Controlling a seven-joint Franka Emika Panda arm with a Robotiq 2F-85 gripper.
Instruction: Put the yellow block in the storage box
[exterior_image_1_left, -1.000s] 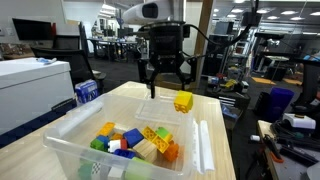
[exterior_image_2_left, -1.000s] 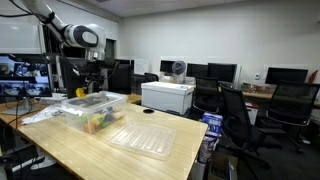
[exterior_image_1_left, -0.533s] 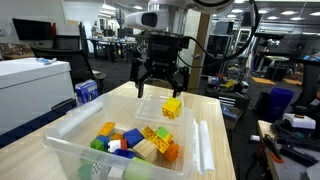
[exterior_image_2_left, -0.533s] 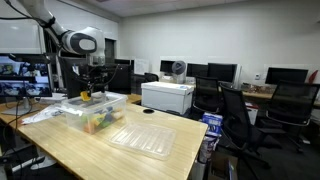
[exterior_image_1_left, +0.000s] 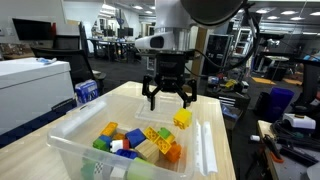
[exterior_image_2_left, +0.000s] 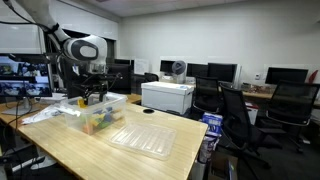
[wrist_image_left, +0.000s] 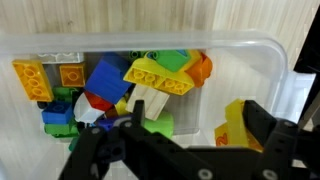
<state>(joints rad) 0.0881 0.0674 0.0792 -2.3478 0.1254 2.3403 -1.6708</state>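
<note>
The storage box (exterior_image_1_left: 62, 143) is a clear bin holding several coloured blocks; it shows in both exterior views (exterior_image_2_left: 117, 100) and its rim crosses the wrist view (wrist_image_left: 150, 42). My gripper (exterior_image_1_left: 169, 101) hangs open over the box's far end and is also seen in an exterior view (exterior_image_2_left: 93, 97). The yellow block (exterior_image_1_left: 182, 119) sits just below and beside one fingertip, at the box's far inner corner. In the wrist view the yellow block (wrist_image_left: 233, 125) lies against the inner side of the right finger, with the jaws (wrist_image_left: 195, 112) spread wide. I cannot tell whether it touches the finger.
A longer yellow studded brick (wrist_image_left: 158, 76) lies on the pile in the box. A clear lid (exterior_image_2_left: 146, 140) lies on the wooden table (exterior_image_2_left: 70, 150). A blue carton (exterior_image_1_left: 87, 91) and a white case (exterior_image_1_left: 30, 85) stand beside the table; office chairs (exterior_image_2_left: 235, 120) are nearby.
The gripper came down toward the far end of the box and its jaws opened a little wider. The yellow block went from above the rim down to rim level inside the box.
</note>
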